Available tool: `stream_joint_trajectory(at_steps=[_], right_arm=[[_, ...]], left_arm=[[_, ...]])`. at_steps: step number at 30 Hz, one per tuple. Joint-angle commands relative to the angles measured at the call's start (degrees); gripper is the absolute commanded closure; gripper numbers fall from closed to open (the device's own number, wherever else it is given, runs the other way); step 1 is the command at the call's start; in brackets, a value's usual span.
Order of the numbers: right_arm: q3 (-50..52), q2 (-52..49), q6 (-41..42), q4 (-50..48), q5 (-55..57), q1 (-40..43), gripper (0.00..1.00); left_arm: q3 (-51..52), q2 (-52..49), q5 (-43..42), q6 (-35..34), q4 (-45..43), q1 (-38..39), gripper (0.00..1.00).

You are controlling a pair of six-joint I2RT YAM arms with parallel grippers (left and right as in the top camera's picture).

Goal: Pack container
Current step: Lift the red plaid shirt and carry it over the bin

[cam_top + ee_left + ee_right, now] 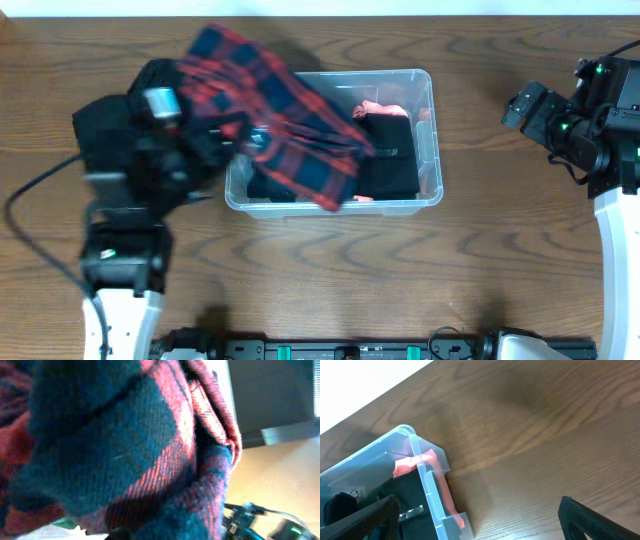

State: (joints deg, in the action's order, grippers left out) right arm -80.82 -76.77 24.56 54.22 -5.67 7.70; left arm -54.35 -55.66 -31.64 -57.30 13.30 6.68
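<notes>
- The container sat in the middle of the worktop, its long sides running left to right, with the left arm beside its left end.
- The step in hand looked like loading: a red-and-navy plaid cloth hung from the left arm, spread over the container's left half, with one corner trailing past the near rim.
- The left claw was buried under that cloth in both views, so I could not tell whether it was clenched. The cloth was probably carried by it.
- The right claw was released, its fingers wide apart and holding nothing, parked well off the container's right end.
- Inside lay black fabric covering most of the visible floor, and a pink item at the far right corner, showing also against the right wall.
- Next, as I judged it, the cloth needed lowering fully within the walls, with the trailing corner drawn in before release.
- The risk was an edge left draped over the rim.
</notes>
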Motion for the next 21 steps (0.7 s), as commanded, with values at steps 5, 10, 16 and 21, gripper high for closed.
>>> stream_joint_trajectory(at_steps=[5,10,16,21], right_arm=[[-0.2,-0.1,0.2,0.0,-0.2,0.3,0.01],[-0.2,-0.1,0.2,0.0,-0.2,0.3,0.01],[-0.2,-0.1,0.2,0.0,-0.2,0.3,0.01],[-0.2,-0.1,0.2,0.0,-0.2,0.3,0.01]], left_arm=[[-1.0,-7.6,41.9,-5.9,-9.1,21.7,0.94],[-1.0,-18.1,49.1,-12.2,-14.0,27.5,0.94],[-1.0,-27.9,49.0,-12.7,-22.5,27.8,0.94],[-1.0,-29.2,48.4,-12.2,-19.8,27.8,0.72]])
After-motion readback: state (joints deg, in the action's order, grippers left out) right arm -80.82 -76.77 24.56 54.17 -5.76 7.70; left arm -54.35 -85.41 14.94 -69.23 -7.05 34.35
